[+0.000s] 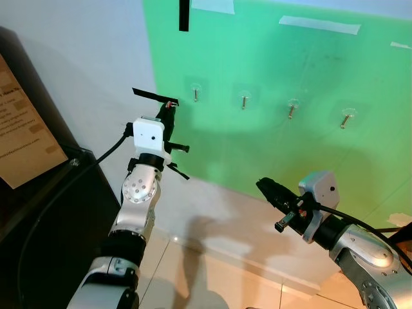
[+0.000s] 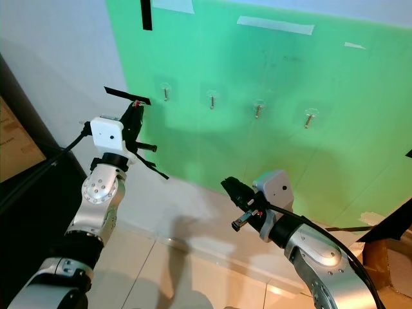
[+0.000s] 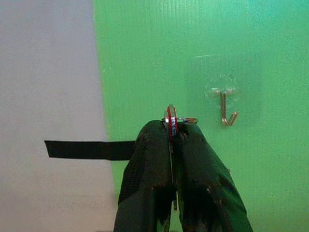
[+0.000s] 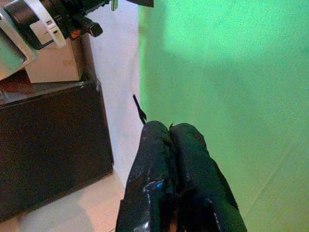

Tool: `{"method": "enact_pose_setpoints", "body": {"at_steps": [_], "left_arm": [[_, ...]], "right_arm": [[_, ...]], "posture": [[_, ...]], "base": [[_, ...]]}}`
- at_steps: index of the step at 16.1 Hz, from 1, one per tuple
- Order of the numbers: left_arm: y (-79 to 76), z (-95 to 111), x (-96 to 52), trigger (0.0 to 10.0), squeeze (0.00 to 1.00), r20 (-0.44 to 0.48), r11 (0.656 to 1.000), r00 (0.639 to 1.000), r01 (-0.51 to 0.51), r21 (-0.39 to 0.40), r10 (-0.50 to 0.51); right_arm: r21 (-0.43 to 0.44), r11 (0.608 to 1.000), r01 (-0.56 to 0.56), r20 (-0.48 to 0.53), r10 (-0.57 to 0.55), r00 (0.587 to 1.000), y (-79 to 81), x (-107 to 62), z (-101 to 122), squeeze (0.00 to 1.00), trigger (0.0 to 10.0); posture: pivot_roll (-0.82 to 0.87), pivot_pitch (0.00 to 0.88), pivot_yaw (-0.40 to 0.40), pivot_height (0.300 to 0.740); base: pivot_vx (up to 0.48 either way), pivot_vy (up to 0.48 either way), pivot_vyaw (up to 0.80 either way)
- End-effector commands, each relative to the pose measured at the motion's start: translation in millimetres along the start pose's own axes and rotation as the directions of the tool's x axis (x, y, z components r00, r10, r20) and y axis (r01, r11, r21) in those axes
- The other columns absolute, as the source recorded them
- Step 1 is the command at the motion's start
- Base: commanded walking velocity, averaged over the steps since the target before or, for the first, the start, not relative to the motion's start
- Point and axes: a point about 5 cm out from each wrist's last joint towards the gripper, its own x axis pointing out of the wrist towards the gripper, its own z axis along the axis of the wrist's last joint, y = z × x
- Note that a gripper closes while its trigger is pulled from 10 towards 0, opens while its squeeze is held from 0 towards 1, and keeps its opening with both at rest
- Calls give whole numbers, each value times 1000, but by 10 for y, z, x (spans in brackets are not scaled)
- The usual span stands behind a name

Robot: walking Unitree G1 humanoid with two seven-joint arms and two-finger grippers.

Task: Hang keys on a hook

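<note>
My left gripper (image 1: 169,109) is raised near the left edge of the green board (image 1: 290,161) and is shut on the keys (image 3: 171,120), a metal ring with a red part that shows at the fingertips. A flat black strip of tape lies across the board's left edge behind the gripper. Several small metal hooks run in a row across the board. The leftmost hook (image 1: 196,94) is just right of the gripper tips and a little beyond them; it appears as a hook (image 3: 226,108) in the left wrist view, apart from the ring. My right gripper (image 1: 265,187) hangs lower, shut and holding nothing.
A dark cabinet (image 1: 51,219) with a cardboard box (image 1: 19,129) on it stands at the left against the white wall. Other hooks (image 1: 244,100) (image 1: 291,109) (image 1: 346,119) continue rightward. Black tape (image 1: 184,16) marks the board's top. Tiled floor (image 1: 212,277) lies below.
</note>
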Motion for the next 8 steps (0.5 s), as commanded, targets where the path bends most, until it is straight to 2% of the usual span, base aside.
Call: {"method": "enact_pose_setpoints", "body": {"at_steps": [1,8], "left_arm": [[-2,27,43,10000,0,16,1000,1000,9,-2,-9],[-106,46,197,10000,0,24,997,997,72,-32,-71]], "right_arm": [[-13,1000,-10,19,10,1000,-10,0,48,0,10000],[-22,1000,-21,31,21,999,5,16,89,0,10000]], "posture": [[-176,0,14,740],[-194,0,28,740]], "base": [[0,0,0],[0,0,0]]}}
